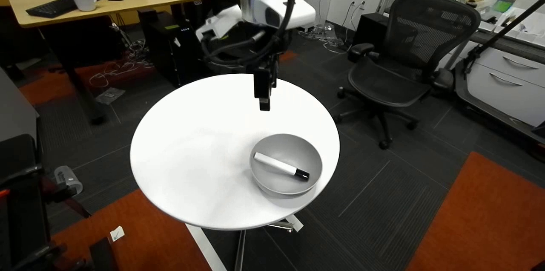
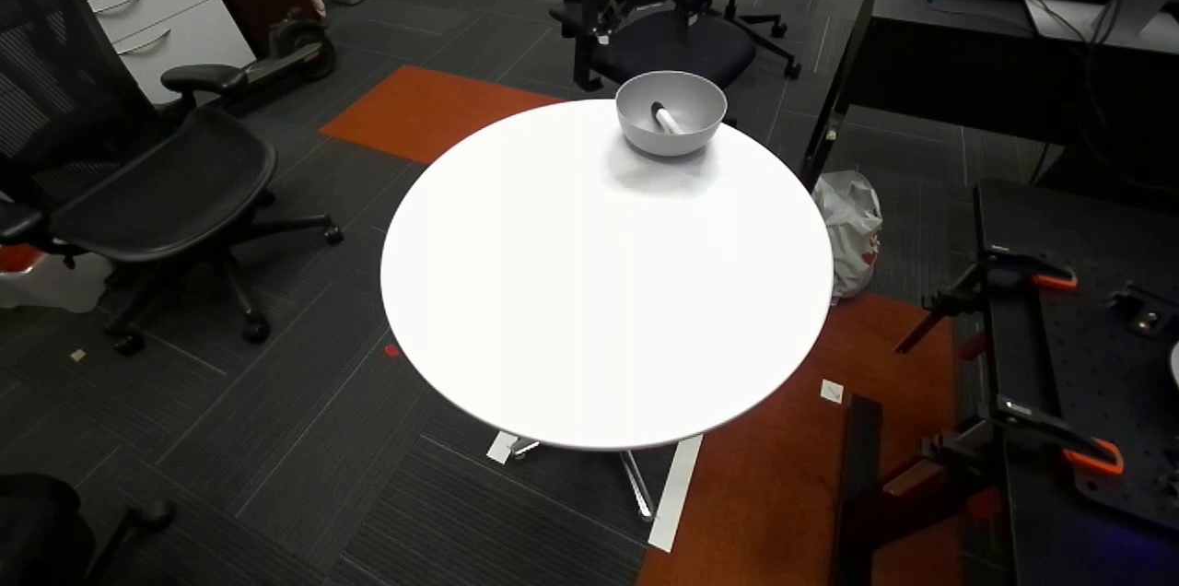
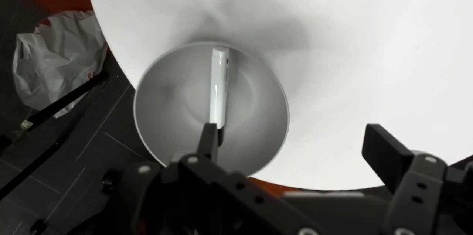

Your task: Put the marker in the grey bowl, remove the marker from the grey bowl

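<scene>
In an exterior view, your marker (image 2: 666,118) leans inside the grey bowl (image 2: 668,146) near the far edge of the surface (image 2: 603,291); your tool (image 2: 643,35) hangs higher.

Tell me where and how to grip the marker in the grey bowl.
Take the marker at mid-barrel, probably best from straight above, closing across its narrow width. It lies within the grey bowl, whose raised walls would likely hinder a side approach. The open hand looks turned to close across the barrel.
</scene>
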Available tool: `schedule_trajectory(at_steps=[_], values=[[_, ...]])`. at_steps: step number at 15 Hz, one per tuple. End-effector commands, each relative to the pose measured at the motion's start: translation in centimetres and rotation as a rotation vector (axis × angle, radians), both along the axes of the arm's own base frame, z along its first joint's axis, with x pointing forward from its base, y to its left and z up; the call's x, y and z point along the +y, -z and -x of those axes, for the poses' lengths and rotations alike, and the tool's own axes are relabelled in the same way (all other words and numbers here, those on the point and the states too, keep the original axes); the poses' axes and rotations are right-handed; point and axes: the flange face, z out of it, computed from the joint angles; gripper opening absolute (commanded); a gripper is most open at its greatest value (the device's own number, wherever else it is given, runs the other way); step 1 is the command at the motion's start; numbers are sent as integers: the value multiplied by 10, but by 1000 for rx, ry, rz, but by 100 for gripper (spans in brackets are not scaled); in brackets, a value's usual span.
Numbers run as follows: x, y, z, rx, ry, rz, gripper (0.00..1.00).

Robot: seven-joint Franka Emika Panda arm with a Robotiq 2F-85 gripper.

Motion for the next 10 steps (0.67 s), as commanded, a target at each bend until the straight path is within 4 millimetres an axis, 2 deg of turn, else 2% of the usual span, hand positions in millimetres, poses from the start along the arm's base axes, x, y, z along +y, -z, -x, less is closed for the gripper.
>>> schedule_trajectory(at_steps=[1, 2, 3, 5, 10], values=[[9, -21, 50, -10, -11, -22, 100], [9, -25, 58, -6, -3, -23, 100], [8, -15, 30, 12, -2, -20, 100], [6, -19, 36, 10, 3, -24, 100], [5, -9, 30, 39, 8, -22, 100]])
